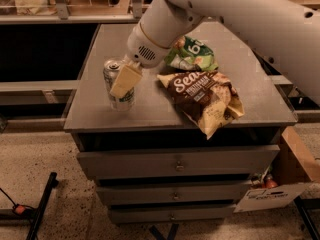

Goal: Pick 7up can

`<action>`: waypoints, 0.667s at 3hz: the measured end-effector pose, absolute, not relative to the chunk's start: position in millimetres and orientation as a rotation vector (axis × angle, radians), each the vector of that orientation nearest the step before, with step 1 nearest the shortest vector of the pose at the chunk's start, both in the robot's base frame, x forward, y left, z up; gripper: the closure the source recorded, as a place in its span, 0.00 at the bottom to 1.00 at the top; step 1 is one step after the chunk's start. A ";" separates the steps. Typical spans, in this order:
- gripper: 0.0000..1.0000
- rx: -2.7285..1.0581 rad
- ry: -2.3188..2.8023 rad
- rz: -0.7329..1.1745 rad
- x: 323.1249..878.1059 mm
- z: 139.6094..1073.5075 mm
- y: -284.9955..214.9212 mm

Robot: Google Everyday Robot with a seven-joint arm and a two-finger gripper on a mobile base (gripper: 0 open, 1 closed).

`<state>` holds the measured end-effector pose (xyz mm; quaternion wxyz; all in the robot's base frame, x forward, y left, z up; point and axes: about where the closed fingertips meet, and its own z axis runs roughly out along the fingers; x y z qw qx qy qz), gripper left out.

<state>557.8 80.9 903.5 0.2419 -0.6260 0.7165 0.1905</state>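
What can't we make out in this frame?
Camera view:
7up can: label mostly covered by the gripper in front of it; far side hidden, so grasp unclear.
Green chip bag: upper middle behind the arm.
Arm: cut off by top and right edges.
Box label, bottom right: too small to read.

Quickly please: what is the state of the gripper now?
Gripper: at the 7up can, on the left of the cabinet top; open or closed cannot be told.

The white arm (235,14) slants down from upper right, its gripper (120,86) pointing down-left.
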 end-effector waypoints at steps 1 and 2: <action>1.00 -1.691 1.901 0.527 553.7 937.8 69.7; 1.00 -1.689 1.892 0.528 553.4 942.1 69.1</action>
